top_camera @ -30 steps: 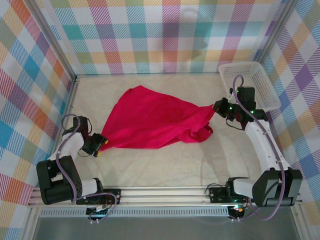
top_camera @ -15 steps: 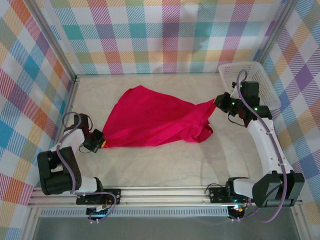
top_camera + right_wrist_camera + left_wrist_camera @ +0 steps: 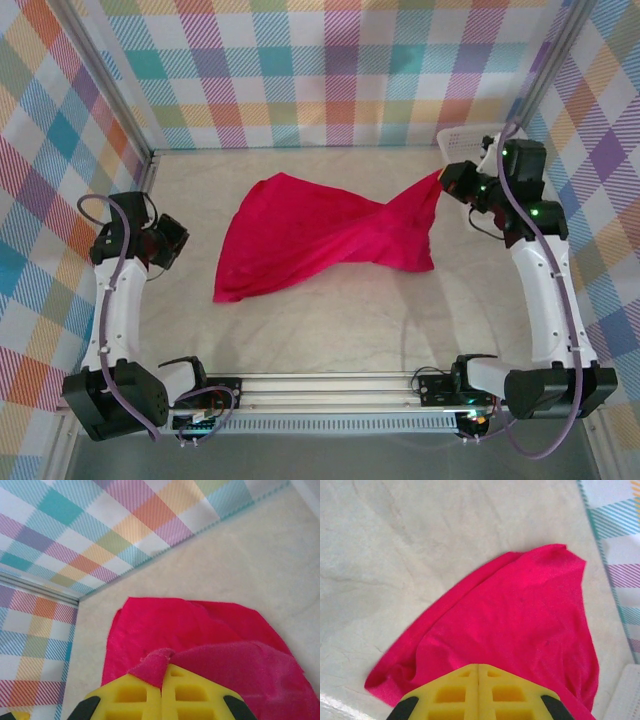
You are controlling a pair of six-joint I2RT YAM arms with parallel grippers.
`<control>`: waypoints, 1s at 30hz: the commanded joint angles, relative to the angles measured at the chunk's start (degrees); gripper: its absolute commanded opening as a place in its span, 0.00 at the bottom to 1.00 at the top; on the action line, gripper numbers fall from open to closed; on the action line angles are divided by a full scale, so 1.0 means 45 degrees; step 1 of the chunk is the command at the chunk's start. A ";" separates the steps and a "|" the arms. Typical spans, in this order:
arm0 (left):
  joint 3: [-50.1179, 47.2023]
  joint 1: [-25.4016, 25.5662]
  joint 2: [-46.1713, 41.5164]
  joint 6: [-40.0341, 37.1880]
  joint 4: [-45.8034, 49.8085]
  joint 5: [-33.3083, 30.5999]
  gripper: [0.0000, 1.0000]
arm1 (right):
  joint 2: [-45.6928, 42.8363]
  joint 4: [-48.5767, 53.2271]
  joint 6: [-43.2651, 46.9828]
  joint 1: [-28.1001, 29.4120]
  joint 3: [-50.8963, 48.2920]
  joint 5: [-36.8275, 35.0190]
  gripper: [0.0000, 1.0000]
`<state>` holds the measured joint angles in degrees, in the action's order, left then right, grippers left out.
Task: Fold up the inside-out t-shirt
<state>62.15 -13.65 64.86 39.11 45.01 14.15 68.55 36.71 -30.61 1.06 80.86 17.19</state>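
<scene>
Nearest to me, the left wrist camera shows my left pincer [image 3: 478, 674] with its yellow ribbed pads pressed together on nothing. Just past them the t-shirt [image 3: 520, 615] lies as a soft crimson wedge on the pale, creased table [image 3: 395, 540]. The right wrist camera gives what the overhead cannot: my right pincer [image 3: 162, 677] is clamped on a curled lip of the red cloth.

From above, my left pincer [image 3: 170, 243] hangs well apart from the shirt's near-left corner, which it was touching a second ago. My right pincer [image 3: 446, 180] has carried its corner higher and farther back toward the white mesh basket [image 3: 465, 135]. The t-shirt [image 3: 300, 240] now twists at mid-table, wrinkled and plain. Beyond it stands the plaid wall [image 3: 320, 70].
</scene>
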 commanded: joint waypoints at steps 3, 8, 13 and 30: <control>-0.0829 -0.0144 0.0125 -0.0018 0.0534 0.1191 0.39 | 0.0000 -0.0434 -0.0247 -0.0113 0.0174 0.0701 0.00; -0.3594 -0.0040 -0.0547 0.1024 -0.0564 0.1748 0.61 | 0.0019 -0.0767 -0.0424 -0.0114 -0.0323 0.0769 0.00; -0.5973 0.1173 -0.1470 0.2701 -0.1941 0.1949 0.63 | 0.0034 -0.0898 -0.0441 -0.0104 -0.0627 0.0769 0.01; -0.7488 0.2660 -0.0404 0.4241 -0.3926 0.0605 0.59 | -0.0118 -0.1245 -0.0647 -0.0116 -0.1376 0.1004 0.00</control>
<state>26.94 -2.35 61.47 57.67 29.36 18.31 68.69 32.95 -33.04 1.06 74.91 20.29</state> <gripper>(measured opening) 0.599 0.065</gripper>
